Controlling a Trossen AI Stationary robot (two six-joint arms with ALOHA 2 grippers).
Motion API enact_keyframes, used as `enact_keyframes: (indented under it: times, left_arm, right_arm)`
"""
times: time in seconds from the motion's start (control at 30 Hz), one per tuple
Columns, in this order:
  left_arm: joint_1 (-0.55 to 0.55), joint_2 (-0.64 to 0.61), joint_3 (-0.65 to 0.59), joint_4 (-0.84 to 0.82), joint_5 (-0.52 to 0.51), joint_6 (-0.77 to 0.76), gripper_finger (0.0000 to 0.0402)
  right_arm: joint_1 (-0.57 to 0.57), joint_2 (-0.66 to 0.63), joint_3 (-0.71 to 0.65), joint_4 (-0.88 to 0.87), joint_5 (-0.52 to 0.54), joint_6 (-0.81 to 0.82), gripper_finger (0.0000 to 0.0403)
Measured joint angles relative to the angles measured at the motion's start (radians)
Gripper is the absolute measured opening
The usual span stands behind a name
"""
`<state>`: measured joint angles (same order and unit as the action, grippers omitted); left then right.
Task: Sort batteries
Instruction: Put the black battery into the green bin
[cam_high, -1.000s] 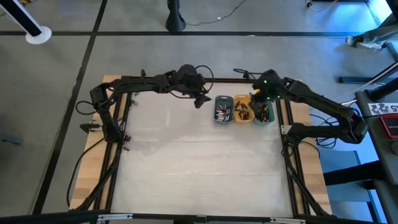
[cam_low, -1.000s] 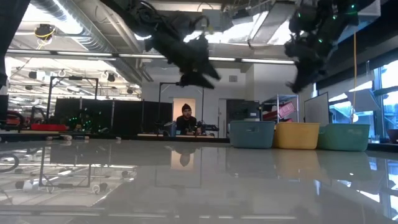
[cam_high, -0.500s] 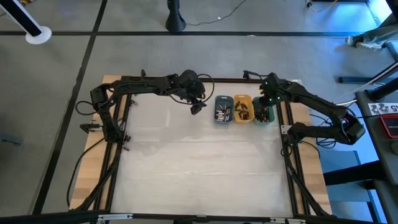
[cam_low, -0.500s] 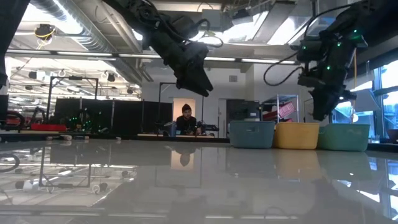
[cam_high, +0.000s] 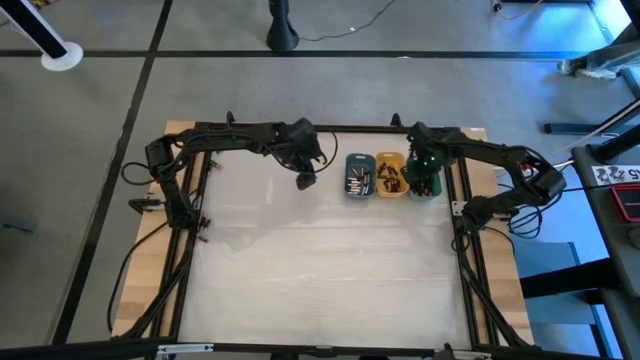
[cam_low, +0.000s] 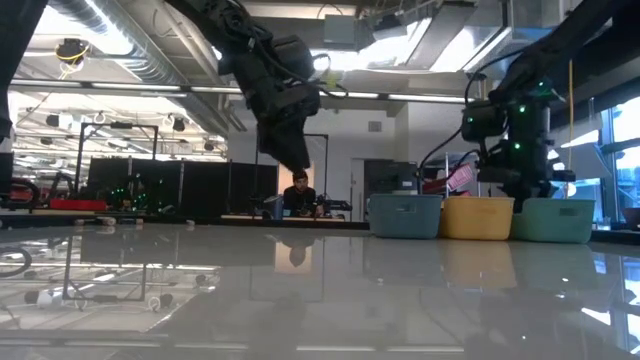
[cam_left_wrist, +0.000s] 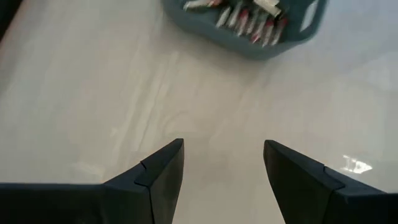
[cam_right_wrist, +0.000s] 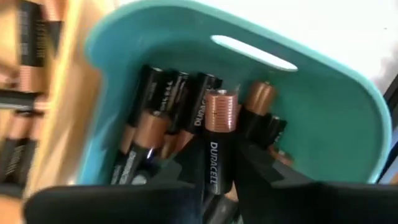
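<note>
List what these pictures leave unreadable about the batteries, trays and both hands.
- Batteries in the blue tray: too small to count in the high view; cut off by the picture's edge in the left wrist view.
- Tray contents in the low view: hidden behind the tray walls.
- Orange tray: blurred and cut off in the right wrist view.
- Right hand: shut on a battery over the green tray; its fingertips are hidden.
- Left hand: open, empty.

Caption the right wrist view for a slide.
Right hand holds a black-and-copper cylindrical battery over the battery-filled teal plastic tray.
</note>
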<state>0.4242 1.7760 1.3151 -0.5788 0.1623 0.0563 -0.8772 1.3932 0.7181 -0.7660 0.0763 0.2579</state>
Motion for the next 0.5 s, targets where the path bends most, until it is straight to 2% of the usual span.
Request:
enact_keyframes:
  times: [0.27, 0.37, 0.5]
  left_arm:
    - [-0.001, 0.0, 0.0, -0.006, -0.033, -0.041, 0.0209]
    - [-0.001, 0.0, 0.0, -0.006, -0.063, -0.043, 0.0209]
    - [0.0, 0.0, 0.0, -0.013, -0.099, -0.047, 0.0209]
  right_arm:
    - [0.0, 0.005, 0.021, 0.03, 0.017, -0.027, 0.0195]
    - [0.0, 0.002, 0.047, 0.014, 0.012, -0.041, 0.0218]
    - [0.0, -0.031, 0.071, 0.003, 0.011, -0.057, 0.0226]
